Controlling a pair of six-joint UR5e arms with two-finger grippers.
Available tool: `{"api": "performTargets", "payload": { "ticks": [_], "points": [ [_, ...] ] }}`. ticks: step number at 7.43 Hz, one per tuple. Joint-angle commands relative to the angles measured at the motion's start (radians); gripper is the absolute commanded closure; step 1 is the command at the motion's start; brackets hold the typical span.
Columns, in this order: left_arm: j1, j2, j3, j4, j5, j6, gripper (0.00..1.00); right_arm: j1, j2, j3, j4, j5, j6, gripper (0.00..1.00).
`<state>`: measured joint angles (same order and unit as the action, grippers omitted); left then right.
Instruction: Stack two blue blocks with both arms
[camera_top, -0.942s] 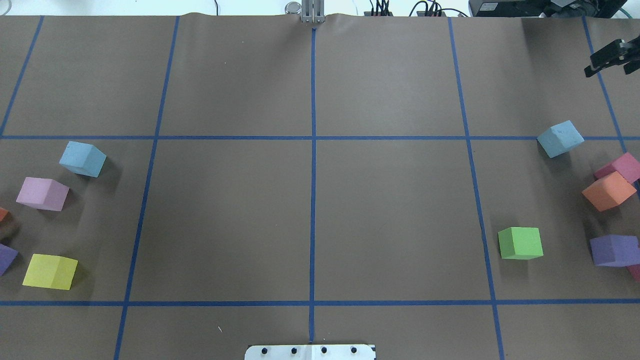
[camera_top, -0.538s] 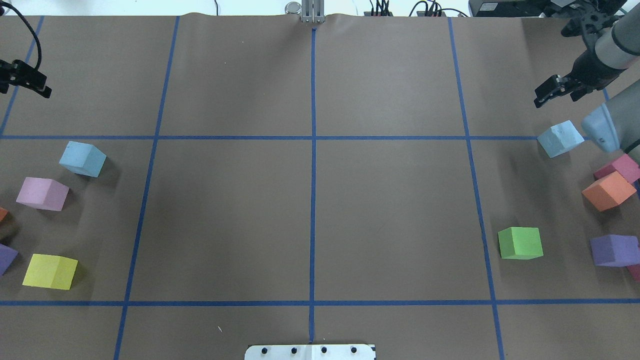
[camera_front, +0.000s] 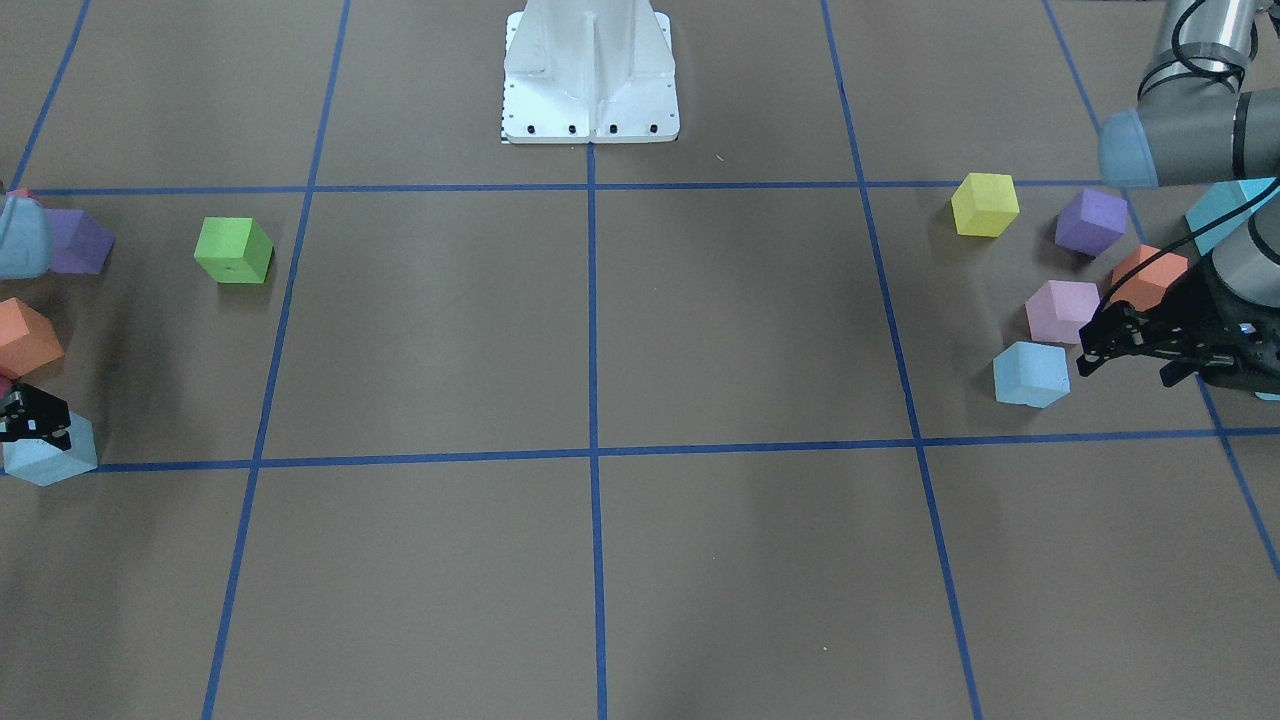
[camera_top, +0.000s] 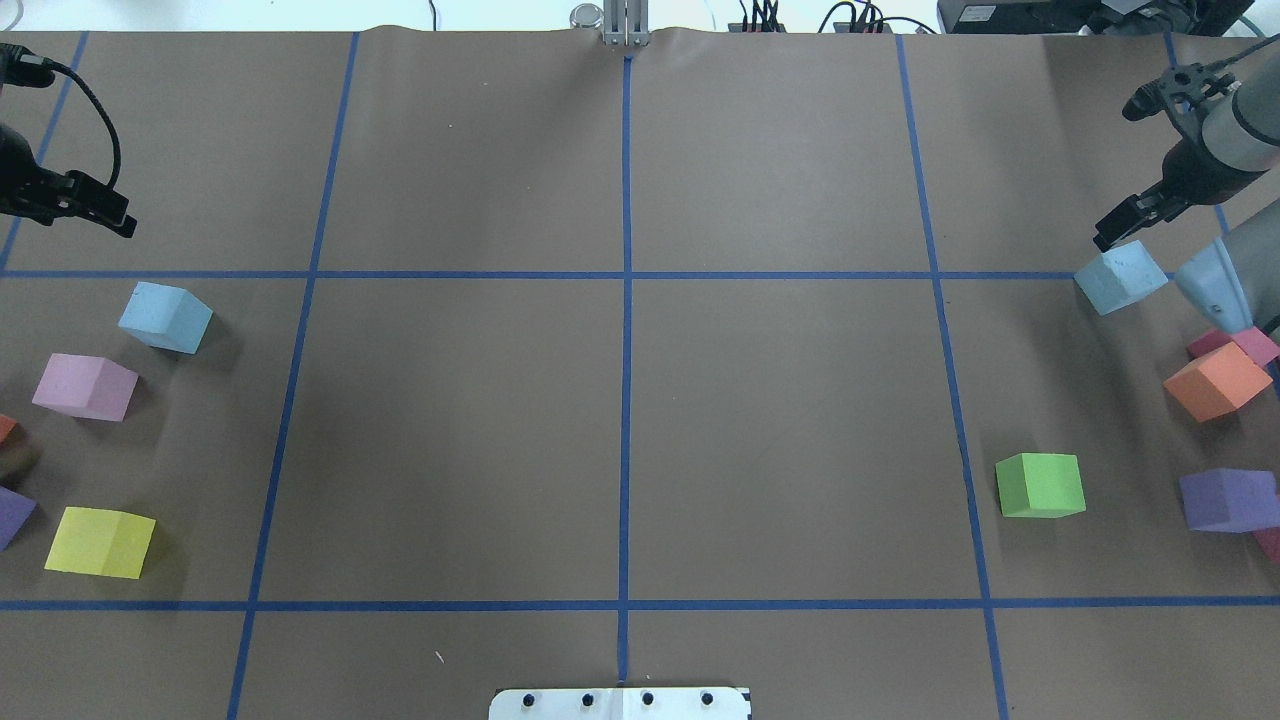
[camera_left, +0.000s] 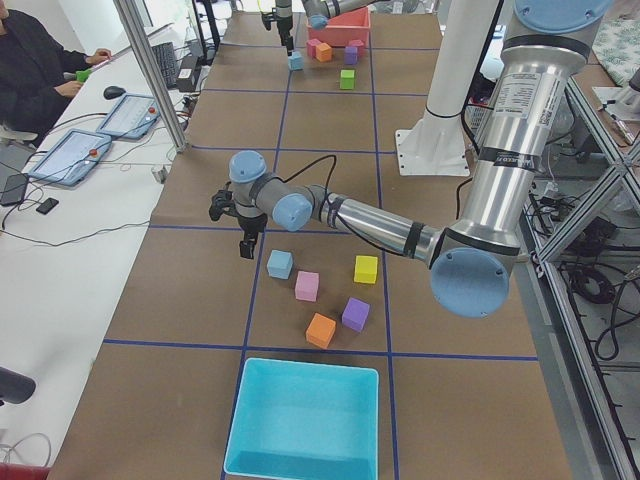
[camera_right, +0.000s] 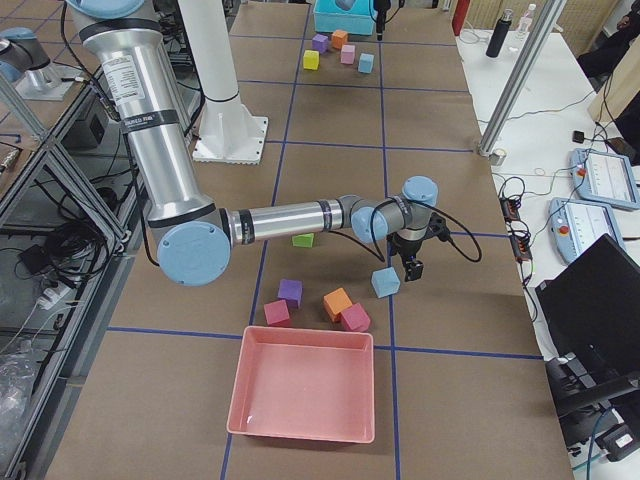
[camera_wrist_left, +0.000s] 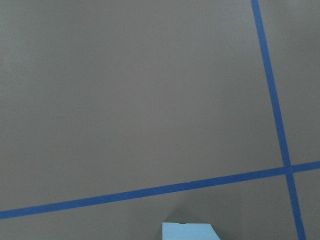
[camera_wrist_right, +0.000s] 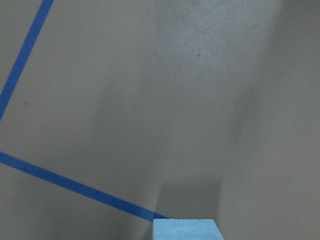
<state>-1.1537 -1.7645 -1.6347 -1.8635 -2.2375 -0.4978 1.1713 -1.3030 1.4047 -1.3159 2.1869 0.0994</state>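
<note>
Two pale blue blocks lie far apart on the brown table. The left blue block (camera_top: 165, 317) also shows in the front view (camera_front: 1030, 373) and at the bottom edge of the left wrist view (camera_wrist_left: 190, 231). My left gripper (camera_top: 90, 210) (camera_front: 1125, 360) hovers just beyond it, open and empty. The right blue block (camera_top: 1120, 278) (camera_front: 50, 452) shows at the bottom edge of the right wrist view (camera_wrist_right: 186, 229). My right gripper (camera_top: 1125, 225) (camera_front: 30, 420) hangs close above its far side, open and empty.
Pink (camera_top: 85, 387), yellow (camera_top: 100, 542) and purple (camera_front: 1090, 222) cubes lie near the left block. Green (camera_top: 1040, 485), orange (camera_top: 1215, 382), purple (camera_top: 1228, 500) and magenta cubes lie near the right one. A turquoise bin (camera_left: 240, 420) and a red bin (camera_right: 240, 385) stand at the table's ends.
The left gripper has come into view and moved toward the left blue block. The right gripper has come from the far right corner to just above the right blue block.
</note>
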Motion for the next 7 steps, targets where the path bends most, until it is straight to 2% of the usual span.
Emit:
{"api": "performTargets", "payload": {
  "ticks": [1,7],
  "points": [
    [0.087,0.028,-0.001,-0.101,0.060,-0.140,0.02,-0.001,-0.027,-0.006,0.006,-0.042,-0.073,0.00],
    [0.101,0.022,0.033,-0.103,0.067,-0.133,0.02,-0.058,0.028,-0.059,0.003,-0.041,-0.006,0.00]
  ]
}}
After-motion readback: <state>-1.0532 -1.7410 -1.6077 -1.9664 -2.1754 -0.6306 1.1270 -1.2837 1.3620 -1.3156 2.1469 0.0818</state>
